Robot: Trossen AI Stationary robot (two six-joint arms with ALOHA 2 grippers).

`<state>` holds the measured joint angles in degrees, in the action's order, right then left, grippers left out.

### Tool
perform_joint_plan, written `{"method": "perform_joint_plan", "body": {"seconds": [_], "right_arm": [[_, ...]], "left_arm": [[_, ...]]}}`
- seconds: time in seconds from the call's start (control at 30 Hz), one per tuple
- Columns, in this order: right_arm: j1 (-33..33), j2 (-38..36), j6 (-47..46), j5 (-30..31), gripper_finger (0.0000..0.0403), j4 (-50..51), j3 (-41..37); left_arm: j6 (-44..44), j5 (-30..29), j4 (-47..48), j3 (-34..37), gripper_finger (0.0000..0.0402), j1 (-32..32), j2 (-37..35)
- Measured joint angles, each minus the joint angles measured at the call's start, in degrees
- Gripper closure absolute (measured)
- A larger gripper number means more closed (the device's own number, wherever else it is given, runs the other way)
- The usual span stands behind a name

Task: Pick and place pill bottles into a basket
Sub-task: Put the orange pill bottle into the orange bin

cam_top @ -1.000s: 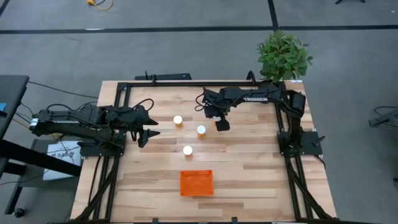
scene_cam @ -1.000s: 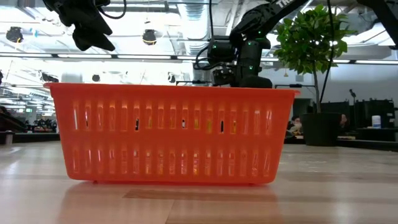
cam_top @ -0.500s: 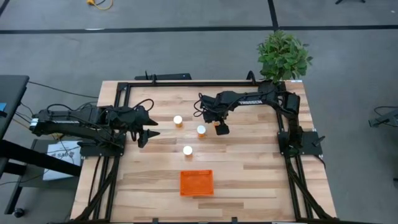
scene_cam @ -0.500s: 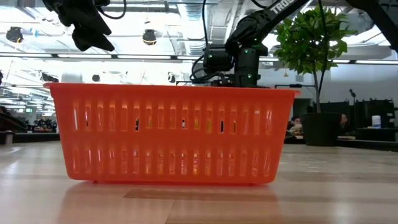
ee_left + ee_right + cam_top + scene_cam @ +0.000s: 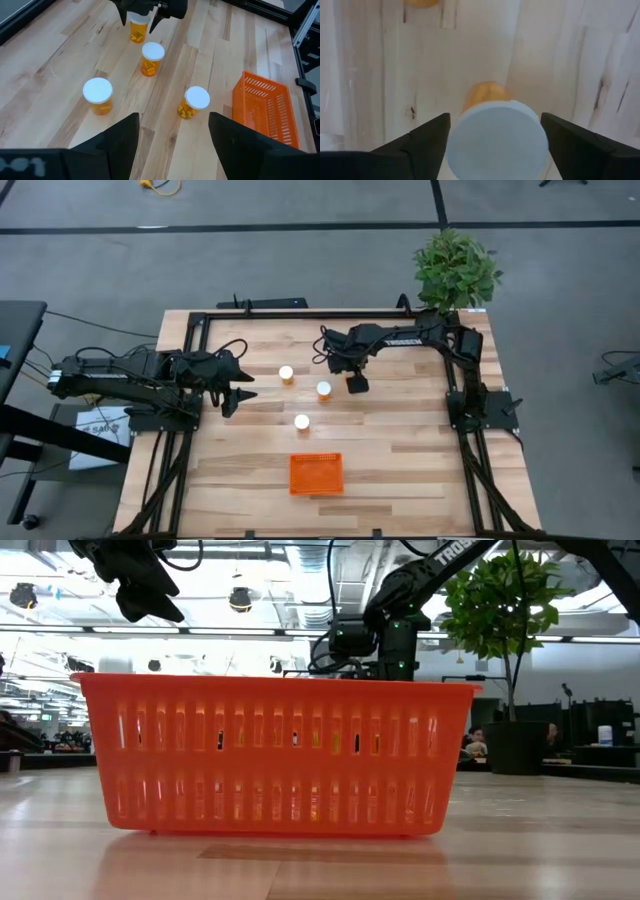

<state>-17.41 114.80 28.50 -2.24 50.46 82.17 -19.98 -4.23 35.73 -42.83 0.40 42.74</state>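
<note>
Three orange pill bottles with white caps stand upright on the wooden table (image 5: 286, 374) (image 5: 323, 389) (image 5: 301, 421); they also show in the left wrist view (image 5: 98, 96) (image 5: 151, 58) (image 5: 193, 102). A fourth bottle (image 5: 138, 27) (image 5: 495, 135) stands on the table between the open fingers of my right gripper (image 5: 352, 382) (image 5: 140, 17), which points down over it with a finger on either side of the cap. My left gripper (image 5: 240, 392) (image 5: 172, 125) is open and empty, above the table left of the bottles. The orange basket (image 5: 316, 473) (image 5: 275, 755) (image 5: 260, 107) stands near the table's front edge.
A potted plant (image 5: 456, 270) stands at the table's far right corner. A black frame (image 5: 200, 320) runs round the table's edges. Bare wood lies between the bottles and the basket.
My right gripper has come down a little, staying over the fourth bottle. The bottles and the basket have kept still.
</note>
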Motion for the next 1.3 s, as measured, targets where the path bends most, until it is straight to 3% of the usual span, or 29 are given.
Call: {"method": "perform_joint_plan", "body": {"seconds": [0.6,0.93,1.3], "right_arm": [[0.1,0.0,0.0,0.0,0.0216,1.7,0.0],[0.2,0.0,-0.1,-0.1,0.0186,1.8,0.1],[0.2,-0.1,-0.1,-0.7,0.0218,4.2,4.0]], "left_arm": [[-0.2,0.0,0.0,0.0,0.0173,0.0,0.0],[-0.2,0.0,0.0,0.0,0.0173,0.0,0.0],[-0.5,0.0,0.0,0.0,0.0173,0.0,0.0]]}}
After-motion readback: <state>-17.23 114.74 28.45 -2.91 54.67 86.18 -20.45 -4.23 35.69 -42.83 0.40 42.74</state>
